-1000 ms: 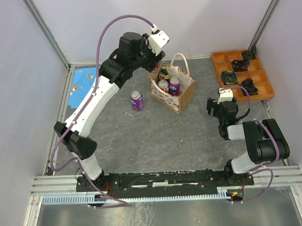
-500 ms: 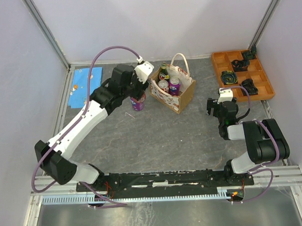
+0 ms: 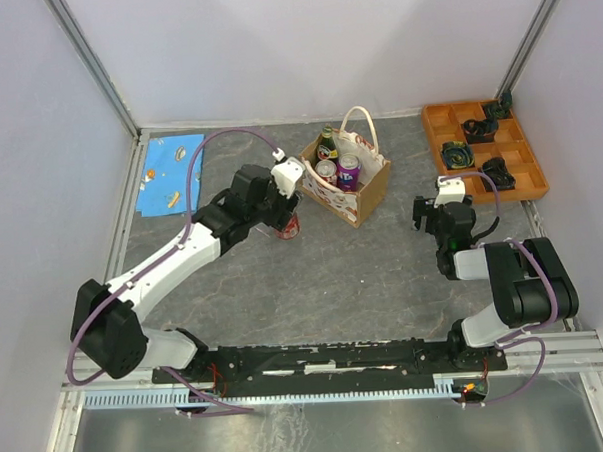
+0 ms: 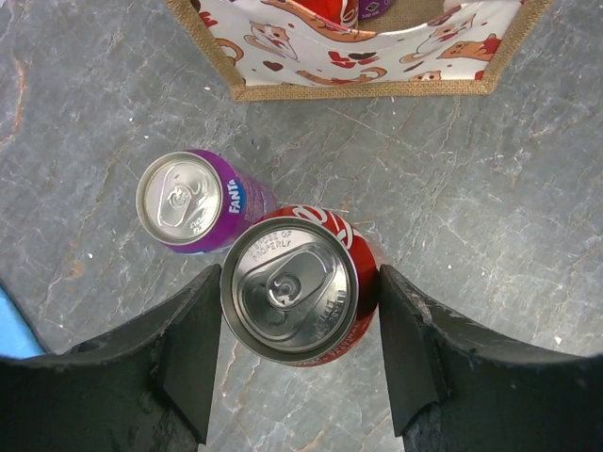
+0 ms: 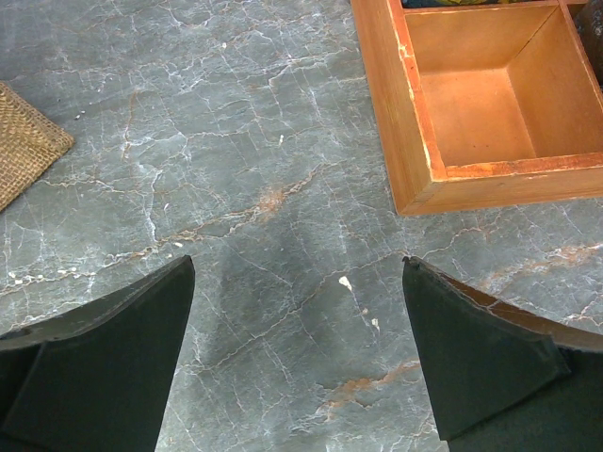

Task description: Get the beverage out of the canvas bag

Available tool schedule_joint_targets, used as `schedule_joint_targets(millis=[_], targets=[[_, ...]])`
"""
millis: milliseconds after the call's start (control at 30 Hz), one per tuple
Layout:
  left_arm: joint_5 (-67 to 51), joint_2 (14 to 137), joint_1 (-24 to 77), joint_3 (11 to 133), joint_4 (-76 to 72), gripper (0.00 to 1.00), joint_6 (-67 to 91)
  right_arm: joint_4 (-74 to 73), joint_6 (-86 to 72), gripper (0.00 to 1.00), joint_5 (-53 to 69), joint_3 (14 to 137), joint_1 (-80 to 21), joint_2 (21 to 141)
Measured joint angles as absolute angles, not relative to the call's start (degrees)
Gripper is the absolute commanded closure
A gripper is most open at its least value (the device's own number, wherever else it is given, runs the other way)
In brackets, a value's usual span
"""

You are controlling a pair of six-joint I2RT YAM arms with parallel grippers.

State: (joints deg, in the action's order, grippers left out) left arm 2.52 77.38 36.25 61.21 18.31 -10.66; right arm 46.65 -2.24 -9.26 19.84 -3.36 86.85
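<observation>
Two cans stand just outside the canvas bag (image 4: 358,66), near the table's (image 3: 334,275) far edge. The left gripper (image 4: 299,325) clamps the red can (image 4: 283,282) beside the purple can (image 4: 184,200), likely parking it. The right gripper (image 5: 297,264) gapes, empty.

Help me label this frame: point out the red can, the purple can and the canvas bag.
red can (image 4: 290,290): left wrist view, on its silver lid.
purple can (image 4: 179,201): left wrist view, on its silver lid.
canvas bag (image 4: 367,55): left wrist view, on its printed side wall.
</observation>
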Motion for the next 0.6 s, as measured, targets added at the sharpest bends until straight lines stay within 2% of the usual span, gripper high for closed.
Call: schedule_joint_targets(millis=[300, 600], targets=[[2.9, 80.27, 36.25, 56.42, 10.39, 0.97, -9.45, 46.65, -2.24, 0.01, -9.26, 19.84, -3.38, 86.85], [2.79, 84.64, 36.36, 55.51, 8.58, 0.96, -9.45, 46.65, -2.24, 0.01, -9.26, 19.84, -3.36, 86.85]])
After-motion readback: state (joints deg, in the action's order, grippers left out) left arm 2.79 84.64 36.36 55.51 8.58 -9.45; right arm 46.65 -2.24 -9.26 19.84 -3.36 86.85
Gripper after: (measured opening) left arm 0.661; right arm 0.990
